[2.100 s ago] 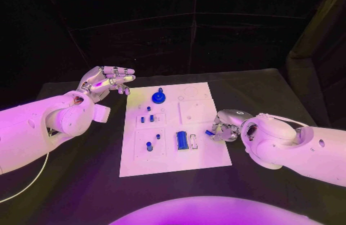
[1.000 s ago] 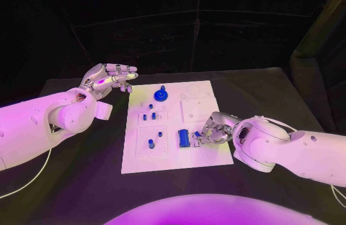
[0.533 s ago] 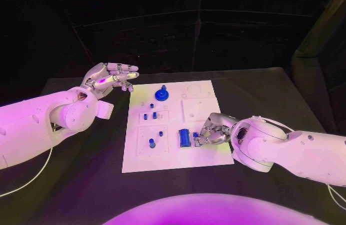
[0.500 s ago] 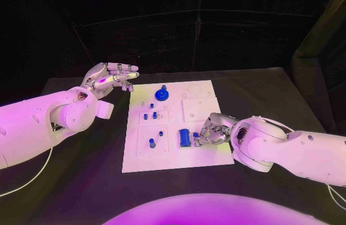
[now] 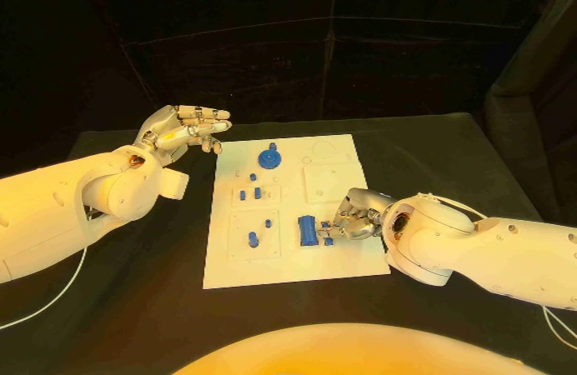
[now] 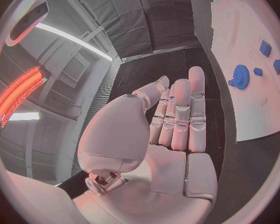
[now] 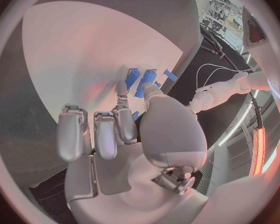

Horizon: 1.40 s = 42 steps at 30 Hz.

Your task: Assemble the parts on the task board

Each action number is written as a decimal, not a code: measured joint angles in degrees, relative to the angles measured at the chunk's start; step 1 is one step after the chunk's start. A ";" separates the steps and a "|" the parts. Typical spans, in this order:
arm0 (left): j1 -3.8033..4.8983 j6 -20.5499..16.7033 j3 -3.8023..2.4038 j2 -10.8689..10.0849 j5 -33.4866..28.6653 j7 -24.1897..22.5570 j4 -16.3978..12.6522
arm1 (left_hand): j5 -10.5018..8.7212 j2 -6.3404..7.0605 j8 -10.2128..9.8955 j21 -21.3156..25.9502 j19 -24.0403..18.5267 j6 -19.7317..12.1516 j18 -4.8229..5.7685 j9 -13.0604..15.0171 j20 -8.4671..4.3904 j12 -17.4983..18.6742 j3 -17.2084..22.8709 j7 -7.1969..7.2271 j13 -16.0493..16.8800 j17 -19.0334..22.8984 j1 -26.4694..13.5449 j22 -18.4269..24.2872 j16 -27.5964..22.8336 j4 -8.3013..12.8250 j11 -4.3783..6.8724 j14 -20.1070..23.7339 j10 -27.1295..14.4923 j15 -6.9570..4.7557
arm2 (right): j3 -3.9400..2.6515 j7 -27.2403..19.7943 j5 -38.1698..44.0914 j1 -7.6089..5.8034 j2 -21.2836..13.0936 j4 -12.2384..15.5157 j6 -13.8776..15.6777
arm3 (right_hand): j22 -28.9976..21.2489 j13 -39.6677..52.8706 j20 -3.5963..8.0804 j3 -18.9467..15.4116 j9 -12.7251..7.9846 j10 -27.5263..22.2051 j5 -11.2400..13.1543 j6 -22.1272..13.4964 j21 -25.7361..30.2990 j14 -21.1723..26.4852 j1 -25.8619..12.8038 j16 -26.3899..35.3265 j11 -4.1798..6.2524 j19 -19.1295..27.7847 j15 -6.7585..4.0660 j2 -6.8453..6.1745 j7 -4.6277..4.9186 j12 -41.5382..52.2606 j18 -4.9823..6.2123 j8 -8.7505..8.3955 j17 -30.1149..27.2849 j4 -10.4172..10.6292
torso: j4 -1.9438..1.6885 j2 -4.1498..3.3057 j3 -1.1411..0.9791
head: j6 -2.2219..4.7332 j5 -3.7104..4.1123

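Right hand (image 5: 351,217) low over task board (image 5: 340,262), fingers pinching small blue part (image 5: 328,241). Big blue block (image 5: 308,229) just beside those fingertips. Left hand (image 5: 183,130) up off board's far corner, fingers straight, holding nothing; blue gear (image 5: 269,157) near it.

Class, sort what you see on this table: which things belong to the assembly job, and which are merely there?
Belong to the job:
- task board
- blue gear
- large blue block
- small blue parts
- right hand, pinching a small blue part at the board
- left hand, open beside the board

Merely there:
- black table
- white cable
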State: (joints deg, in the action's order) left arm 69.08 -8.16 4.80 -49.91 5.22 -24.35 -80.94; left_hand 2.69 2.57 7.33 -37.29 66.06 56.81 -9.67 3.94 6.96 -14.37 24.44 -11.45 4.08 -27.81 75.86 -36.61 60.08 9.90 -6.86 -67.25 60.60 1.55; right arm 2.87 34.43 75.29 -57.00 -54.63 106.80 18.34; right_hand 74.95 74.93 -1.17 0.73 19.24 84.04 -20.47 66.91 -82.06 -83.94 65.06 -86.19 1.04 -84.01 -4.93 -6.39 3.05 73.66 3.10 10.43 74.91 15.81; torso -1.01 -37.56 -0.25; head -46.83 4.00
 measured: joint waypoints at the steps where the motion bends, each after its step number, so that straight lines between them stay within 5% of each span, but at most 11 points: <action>1: 0.00 0.00 0.00 0.00 0.00 0.00 -0.01 | 0.00 0.00 0.00 0.00 0.00 0.00 0.00 0.00 0.00 0.00 0.00 0.00 0.00 0.00 0.00 0.00 0.00 0.00 0.00 0.00 0.00 0.00 | 0.00 0.04 0.13 0.00 0.01 -0.03 0.01 | 0.00 0.00 0.04 -0.45 0.11 0.00 1.02 0.00 0.00 0.00 0.00 0.00 0.00 0.04 0.00 0.00 0.00 0.00 0.00 0.00 0.00 0.11 | 0.00 0.00 0.00 | 0.00 0.01; 12: 0.00 -0.01 0.00 -0.02 0.00 0.00 -0.01 | 0.00 -0.22 0.00 0.00 0.00 0.00 0.00 0.00 0.00 0.00 0.00 0.00 0.00 0.02 0.22 0.00 0.00 0.00 0.00 0.00 0.00 0.01 | 0.01 0.36 1.67 0.00 -0.29 -0.03 0.04 | -0.01 0.00 0.04 -2.38 0.79 0.00 3.55 0.00 0.00 0.00 0.48 0.00 0.00 0.04 0.00 0.85 0.00 -0.28 0.00 0.02 -0.01 -0.50 | 0.00 0.00 -0.03 | -0.03 0.09; 23: 0.00 0.00 0.00 -0.13 0.00 0.02 0.07 | 0.00 -0.22 0.00 0.00 0.00 0.00 0.00 0.00 0.00 0.00 0.00 0.00 0.00 0.05 0.22 0.00 0.00 0.00 0.00 -0.01 0.00 0.01 | 0.00 -2.76 0.93 0.00 -2.86 1.17 -1.14 | -0.01 -0.01 0.03 -6.17 1.71 0.00 10.02 -0.42 0.00 0.00 2.89 0.00 0.00 0.04 0.00 0.75 0.03 -0.28 0.00 0.20 -0.01 -1.42 | 0.09 0.05 -0.04 | 0.04 0.17; 31: 0.00 0.00 0.00 -0.09 0.00 0.04 0.26 | 0.00 -0.22 0.00 0.00 0.00 0.00 0.00 0.00 0.00 0.00 0.00 0.00 0.00 0.04 0.22 0.00 0.00 0.00 0.00 -0.01 0.00 0.01 | 0.00 -5.11 -1.00 0.00 -3.91 1.27 -2.57 | -0.02 -0.01 0.03 -6.45 1.84 0.00 10.13 -0.42 0.00 0.00 2.92 0.00 0.00 0.04 0.00 0.78 0.03 -0.28 0.00 0.20 -0.01 -1.60 | 0.08 0.07 -0.03 | 0.19 0.37; 42: 0.00 0.01 0.00 0.05 0.00 0.05 0.30 | 0.00 -0.22 0.00 0.00 0.00 0.00 0.00 0.00 0.00 0.00 0.01 0.00 0.00 0.03 0.22 0.00 0.00 -0.01 0.00 -0.01 0.00 0.01 | 0.00 -5.80 -1.56 0.00 -3.05 -0.49 -4.21 | -0.02 0.01 0.03 -6.88 2.27 -0.01 10.13 -0.42 0.00 0.00 5.82 0.00 0.00 0.04 0.01 3.24 0.03 -0.28 0.00 0.20 -0.01 -3.08 | -0.08 -0.03 0.02 | 0.19 0.50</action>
State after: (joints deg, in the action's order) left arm 69.08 -8.15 4.80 -49.86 5.22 -24.31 -80.64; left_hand 2.69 2.35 7.33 -37.29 66.06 56.81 -9.67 3.94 6.96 -14.37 24.45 -11.45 4.09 -27.77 76.08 -36.61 60.08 9.89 -6.86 -67.26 60.60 1.56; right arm 2.87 28.63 73.73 -57.00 -57.67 106.31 14.13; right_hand 74.93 74.94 -1.13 -6.16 21.51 84.04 -10.34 66.49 -82.05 -83.94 70.88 -86.19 1.03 -83.97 -4.92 -3.15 3.08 73.38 3.10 10.64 74.90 12.73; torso -1.09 -37.60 -0.24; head -46.64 4.50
